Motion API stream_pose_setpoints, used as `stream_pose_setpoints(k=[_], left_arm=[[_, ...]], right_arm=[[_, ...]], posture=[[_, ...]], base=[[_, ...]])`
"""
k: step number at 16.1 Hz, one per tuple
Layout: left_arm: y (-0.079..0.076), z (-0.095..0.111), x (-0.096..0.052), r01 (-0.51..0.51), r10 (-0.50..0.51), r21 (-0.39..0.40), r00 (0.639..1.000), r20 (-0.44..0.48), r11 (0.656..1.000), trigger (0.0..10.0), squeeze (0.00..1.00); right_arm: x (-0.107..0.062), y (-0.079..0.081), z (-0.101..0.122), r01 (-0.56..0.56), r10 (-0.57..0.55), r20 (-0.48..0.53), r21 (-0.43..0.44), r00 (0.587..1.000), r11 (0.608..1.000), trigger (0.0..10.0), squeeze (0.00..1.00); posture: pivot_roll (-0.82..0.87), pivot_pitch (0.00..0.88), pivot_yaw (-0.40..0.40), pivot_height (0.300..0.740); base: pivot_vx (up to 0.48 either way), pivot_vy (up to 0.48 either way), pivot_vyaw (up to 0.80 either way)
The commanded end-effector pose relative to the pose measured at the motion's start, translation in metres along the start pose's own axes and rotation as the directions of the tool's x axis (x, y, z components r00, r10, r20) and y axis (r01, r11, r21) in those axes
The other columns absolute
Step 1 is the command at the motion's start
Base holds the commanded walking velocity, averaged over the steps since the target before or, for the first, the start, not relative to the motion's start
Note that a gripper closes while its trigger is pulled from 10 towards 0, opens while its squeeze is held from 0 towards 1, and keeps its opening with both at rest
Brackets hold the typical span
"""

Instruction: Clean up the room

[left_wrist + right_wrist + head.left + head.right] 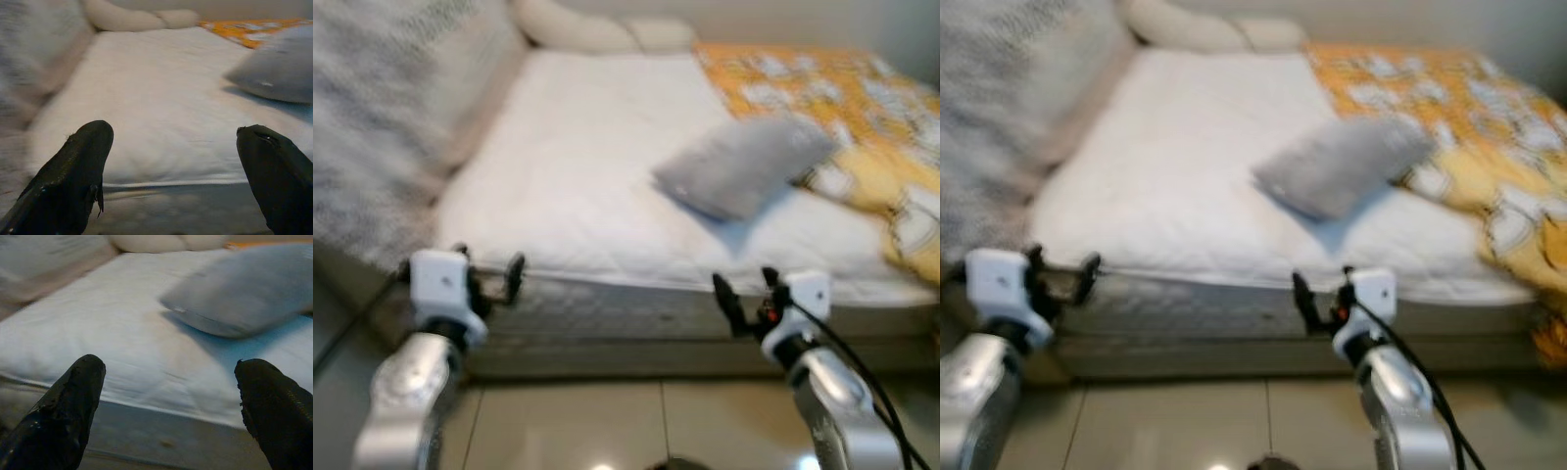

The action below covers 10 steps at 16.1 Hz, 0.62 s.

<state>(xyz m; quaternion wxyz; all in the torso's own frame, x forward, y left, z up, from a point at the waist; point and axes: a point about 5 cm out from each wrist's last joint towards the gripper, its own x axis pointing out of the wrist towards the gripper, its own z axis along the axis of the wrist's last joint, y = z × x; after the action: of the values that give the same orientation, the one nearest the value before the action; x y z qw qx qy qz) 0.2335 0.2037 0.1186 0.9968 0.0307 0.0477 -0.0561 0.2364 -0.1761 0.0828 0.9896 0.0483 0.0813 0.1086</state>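
Observation:
A grey pillow lies askew on the white mattress, right of its middle, also seen as the grey pillow. An orange and yellow patterned blanket is bunched over the bed's right side. My left gripper is open at the near edge of the bed, on the left. My right gripper is open too, held in front of the bed edge below the pillow. Nothing is between either pair of fingers.
Cream pillows lie at the head of the bed. A grey textured cover hangs along the left side. The bed frame runs across in front of me, with tiled floor below.

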Motion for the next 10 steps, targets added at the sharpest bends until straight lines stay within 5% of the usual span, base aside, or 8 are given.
stream_pose_setpoints(k=[1, 3, 8, 10], left_arm=[[0.004, 0.005, 0.001, -0.018, 0.017, 0.022, 1.000, 0.018, 1.000, 10.0, 0.00], [0.005, 0.005, 0.003, -0.035, 0.035, 0.041, 0.999, 0.021, 0.999, 10.0, 0.00], [0.008, 0.010, 0.010, -0.073, 0.072, 0.024, 0.997, 0.036, 0.997, 10.0, 0.00], [0.005, 0.011, 0.013, -0.060, 0.059, 0.028, 0.998, 0.032, 0.998, 10.0, 0.00]], right_arm=[[0.001, -0.005, -0.002, 0.009, -0.009, 0.004, 0.001, 1.000, 1.000, 10.0, 0.00], [0.003, -0.011, -0.008, 0.016, -0.016, -0.007, 0.000, 1.000, 1.000, 10.0, 0.00], [0.017, -0.023, -0.030, 0.003, -0.004, -0.058, -0.020, 0.998, 1.000, 10.0, 0.00], [0.024, -0.028, -0.036, 0.018, -0.022, -0.079, -0.043, 0.997, 0.999, 10.0, 0.00]], posture=[[-0.09, 0.000, -0.005, 0.740], [-0.09, 0.000, -0.009, 0.740], [-0.09, 0.000, -0.003, 0.740], [-0.09, 0.000, -0.003, 0.740]], base=[[0.000, 0.000, -0.70], [0.000, 0.000, -0.68], [0.000, -0.050, 0.00], [0.000, -0.272, 0.80]])
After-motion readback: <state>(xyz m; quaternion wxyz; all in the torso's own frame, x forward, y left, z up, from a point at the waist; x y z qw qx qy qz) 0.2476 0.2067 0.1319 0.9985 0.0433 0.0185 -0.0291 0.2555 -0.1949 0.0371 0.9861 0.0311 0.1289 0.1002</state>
